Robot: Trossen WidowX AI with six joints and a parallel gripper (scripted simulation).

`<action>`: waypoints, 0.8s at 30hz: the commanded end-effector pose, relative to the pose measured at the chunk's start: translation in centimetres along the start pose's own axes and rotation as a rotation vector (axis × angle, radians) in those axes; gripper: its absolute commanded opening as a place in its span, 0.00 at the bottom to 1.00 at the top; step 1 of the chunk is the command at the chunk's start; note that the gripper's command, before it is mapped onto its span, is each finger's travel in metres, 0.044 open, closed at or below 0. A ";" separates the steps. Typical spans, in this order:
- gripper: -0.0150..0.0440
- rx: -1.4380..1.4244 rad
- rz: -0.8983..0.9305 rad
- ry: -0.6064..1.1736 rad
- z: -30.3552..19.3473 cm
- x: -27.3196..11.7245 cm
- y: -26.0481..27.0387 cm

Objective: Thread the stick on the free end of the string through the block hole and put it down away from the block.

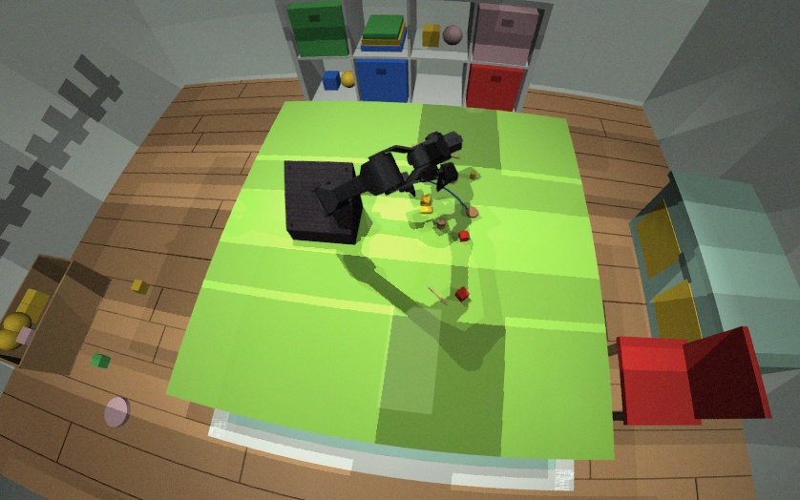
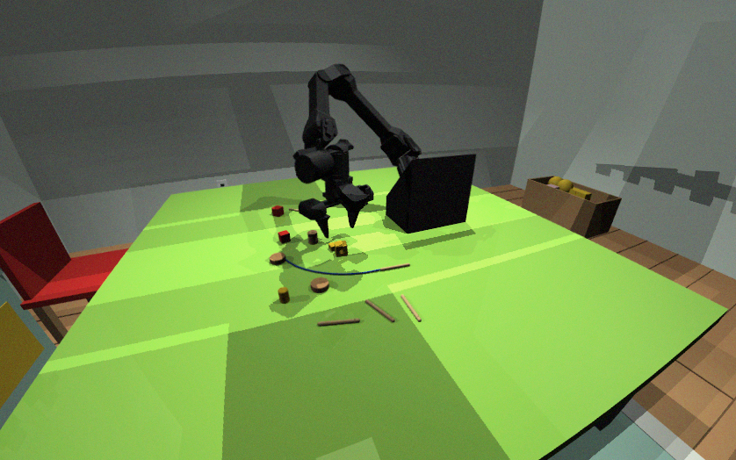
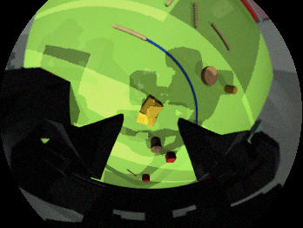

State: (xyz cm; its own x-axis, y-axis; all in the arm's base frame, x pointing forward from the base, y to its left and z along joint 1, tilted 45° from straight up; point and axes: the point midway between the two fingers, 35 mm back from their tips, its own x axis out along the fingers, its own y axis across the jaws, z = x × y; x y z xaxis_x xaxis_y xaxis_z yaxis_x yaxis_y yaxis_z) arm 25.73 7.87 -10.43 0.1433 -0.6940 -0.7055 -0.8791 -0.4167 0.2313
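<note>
The yellow block (image 1: 426, 199) (image 2: 341, 248) (image 3: 153, 104) stands on the table, a dark hole showing in one face in the exterior view; a second yellow part lies against or close beside it. The string's thin stick (image 2: 394, 267) (image 3: 130, 31) lies on the table; the arm hides it in the top view. The blue string (image 2: 336, 274) (image 3: 167, 53) curves from it to the round wooden button (image 1: 473, 212) (image 2: 277, 258), hidden in the wrist view. My gripper (image 1: 428, 188) (image 2: 339, 231) (image 3: 151, 118) is open and empty, pointing down above the table near the block, away from the stick.
Loose sticks (image 2: 338, 322) (image 2: 379, 311) (image 2: 410, 307), a wooden disc (image 2: 319, 284) (image 3: 209, 75) and an ochre cylinder (image 1: 473, 175) (image 3: 231, 90) lie beyond the string. A brown cylinder (image 1: 440, 222) (image 2: 312, 237) and red cubes (image 1: 463, 236) (image 1: 462, 293) stand on the block's other side, with another stick (image 1: 436, 294).
</note>
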 end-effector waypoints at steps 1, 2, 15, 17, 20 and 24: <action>0.73 0.000 0.000 0.000 0.0 0.0 0.0; 0.69 0.000 0.000 0.000 0.0 0.0 0.0; 0.66 0.000 0.000 0.000 0.0 0.0 0.0; 0.57 0.000 0.000 0.000 0.0 0.0 0.0; 0.43 0.000 0.000 0.000 0.0 0.0 0.0; 0.26 0.000 0.000 0.000 0.0 0.0 0.0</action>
State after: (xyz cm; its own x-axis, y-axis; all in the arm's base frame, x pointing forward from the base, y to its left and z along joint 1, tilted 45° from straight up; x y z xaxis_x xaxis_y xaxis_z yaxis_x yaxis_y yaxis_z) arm 25.73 7.87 -10.42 0.1434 -0.6940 -0.7055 -0.8791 -0.4167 0.2313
